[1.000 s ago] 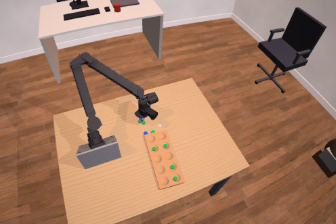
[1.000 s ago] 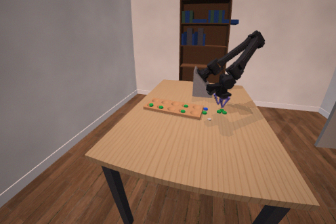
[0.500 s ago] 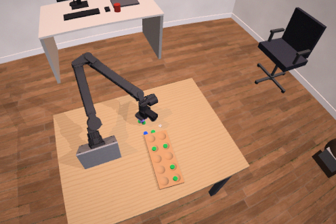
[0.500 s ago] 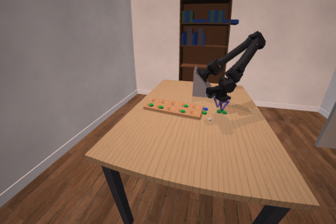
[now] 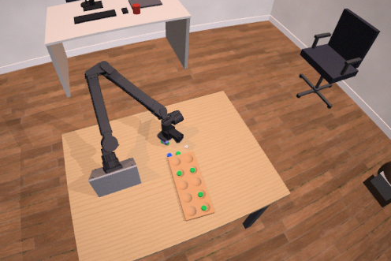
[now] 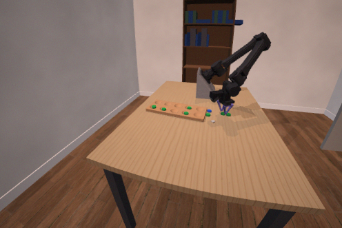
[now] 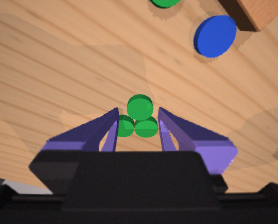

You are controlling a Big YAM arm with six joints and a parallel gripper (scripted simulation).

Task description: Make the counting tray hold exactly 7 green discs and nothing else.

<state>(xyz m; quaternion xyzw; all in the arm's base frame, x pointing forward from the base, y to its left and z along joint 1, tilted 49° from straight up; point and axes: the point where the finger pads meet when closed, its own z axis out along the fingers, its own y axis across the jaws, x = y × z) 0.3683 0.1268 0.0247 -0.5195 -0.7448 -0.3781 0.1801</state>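
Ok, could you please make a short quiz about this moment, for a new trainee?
1. How many green discs lie in pockets of the counting tray now?
2. True or false: the gripper is clamped shut on the blue disc.
3. What lies between the gripper's fingers? A) a cluster of three green discs; B) a white cube; C) a red cup.

Key:
1. Four.
2. False: the gripper is open, and the blue disc lies apart from it, on the table by the tray's end.
3. A.
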